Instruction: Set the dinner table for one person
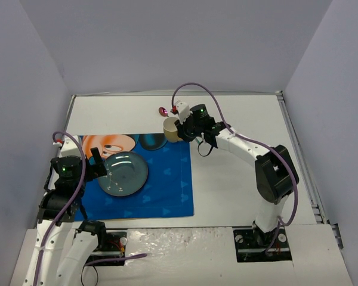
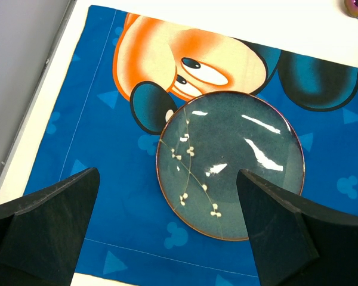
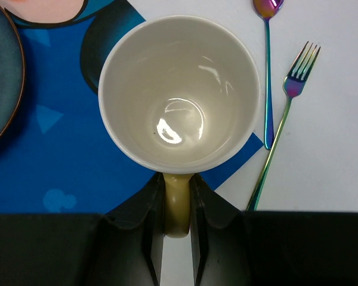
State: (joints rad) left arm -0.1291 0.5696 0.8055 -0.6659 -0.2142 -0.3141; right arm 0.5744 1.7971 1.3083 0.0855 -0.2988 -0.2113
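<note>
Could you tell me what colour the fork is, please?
The fork is iridescent, purple shading to green and gold; clearest in the right wrist view.

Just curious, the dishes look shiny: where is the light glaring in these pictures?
Left wrist view: white glare streaks on the blue plate. Right wrist view: bright reflections inside the cream mug. Top view: faint sheen on the plate.

Two jointed robot arms in white and black: left arm [image 1: 62, 199], right arm [image 1: 256, 158]. Bulky black joint housings between white links. Small green lights [image 1: 198, 109] near the wrists. Lilac cables [image 1: 194, 88] looping along each arm. Matte black, wedge-shaped fingers [image 2: 48, 229]. Black mounting plates [image 1: 262, 245] with screws.
</note>
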